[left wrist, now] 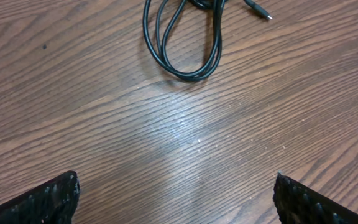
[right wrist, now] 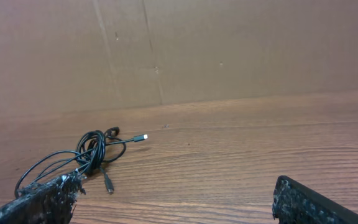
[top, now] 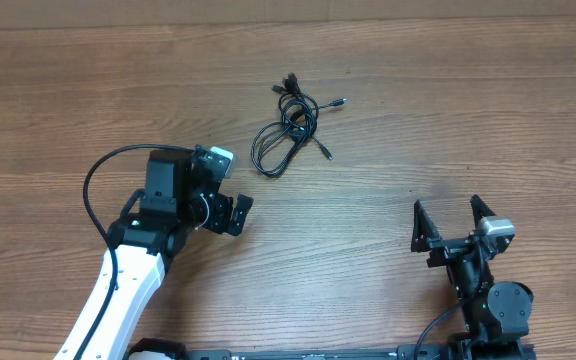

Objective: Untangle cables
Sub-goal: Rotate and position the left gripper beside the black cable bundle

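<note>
The task looks barely begun. The cables (top: 290, 122) lie in one bunch on the table (top: 488, 90), toward its far edge and a little left of the middle. Their strands cross at a knot near the top of the bunch, a long loop hangs toward the near edge, and a few plug ends stick out. Nothing has been pulled apart, so all of the separating is left to do.

The left gripper (top: 238, 214) sits nearer the front edge, just short of the loop, with its jaws wide apart and nothing between them. The right gripper (top: 446, 212) is well apart from the bunch, near the front right corner, likewise spread wide and holding nothing.

The overhead view alone shows both arms and the whole bunch at once. The left wrist view shows only the lower loop (left wrist: 188, 77) and one plug (left wrist: 260, 11), but makes plain that the loop is three strands running side by side. The right wrist view, low and slanted, shows the knot rising slightly off the wood, one bright silver tip (right wrist: 144, 136), and a brown cardboard wall (right wrist: 241, 50) behind the far edge
</note>
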